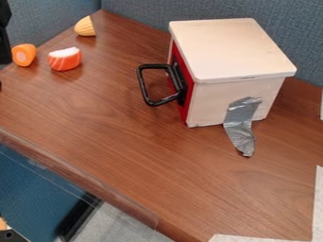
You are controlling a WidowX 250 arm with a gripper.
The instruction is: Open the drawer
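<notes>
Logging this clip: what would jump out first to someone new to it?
The pale box at upper right, its red front and black handle facing left. Next, the silver tape running down its side onto the tabletop, and three toy food pieces at the upper left.

Pale cream wooden box [230, 49] at 1 o'clock; flat red front panel [185, 111], black looped handle [143, 86], silver-grey tape strip [240, 125]. Brown wooden surface [114, 132], darker grain streaks. 10 o'clock: orange-and-white striped toy piece [65, 61]. Blue-grey woven fabric partition [189, 9], flecked.
</notes>
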